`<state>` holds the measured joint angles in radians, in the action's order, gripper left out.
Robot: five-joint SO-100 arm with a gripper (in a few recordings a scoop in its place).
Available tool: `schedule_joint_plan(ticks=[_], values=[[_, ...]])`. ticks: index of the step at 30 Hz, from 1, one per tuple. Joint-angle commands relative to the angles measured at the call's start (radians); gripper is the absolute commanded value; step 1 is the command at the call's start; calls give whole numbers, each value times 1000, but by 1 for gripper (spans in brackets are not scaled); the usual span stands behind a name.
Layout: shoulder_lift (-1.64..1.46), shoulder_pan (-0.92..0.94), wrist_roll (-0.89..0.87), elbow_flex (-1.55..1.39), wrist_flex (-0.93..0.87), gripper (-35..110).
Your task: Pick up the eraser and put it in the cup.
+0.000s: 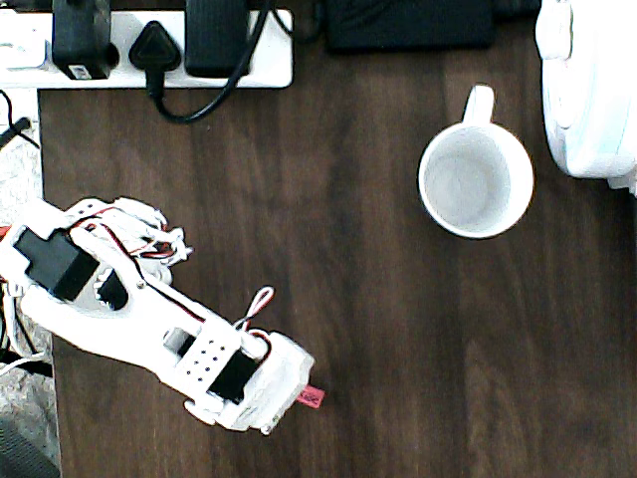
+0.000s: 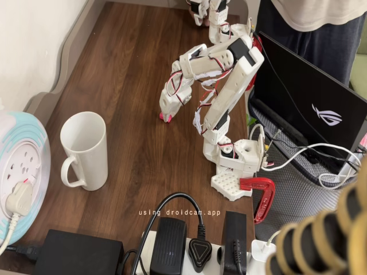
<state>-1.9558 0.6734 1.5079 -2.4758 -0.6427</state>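
Eraser, small pink-red rectangular block (image 1: 314, 398), sits low at the white two-finger gripper (image 1: 299, 396) near the bottom edge of the overhead view, its free end poking out to the right past the fingertips. In the fixed view a pink spot (image 2: 166, 117) shows at the tip of the gripper (image 2: 167, 114), right at the dark brown wooden table (image 2: 137, 69); fingers appear closed on the block, though whether it rests on the wood or is lifted cannot be told. White plastic arm (image 1: 149, 319) stretches from the left edge toward the block.

Cup, round white ceramic mug with loop handle (image 1: 476, 179), stands upright and well apart, upper right in the overhead view, handle pointing to the top edge. Interior pale. White power strip (image 1: 149, 50) with black plugs lies along the top edge. Red clamp (image 2: 261, 195) grips the arm base.
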Motion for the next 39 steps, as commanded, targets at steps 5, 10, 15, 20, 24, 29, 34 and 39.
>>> schedule_joint_plan(ticks=[5,10,15,20,24,29,34,39], values=[[-89,3,242,15,-46,0],[-499,-155,189,17,-78,0],[-764,-434,115,91,-31,0],[-675,-650,114,179,212,0],[-469,-741,92,288,318,0],[-192,-816,46,515,324,0],[-89,-818,6,526,281,0],[-11,-842,-100,523,126,0]])
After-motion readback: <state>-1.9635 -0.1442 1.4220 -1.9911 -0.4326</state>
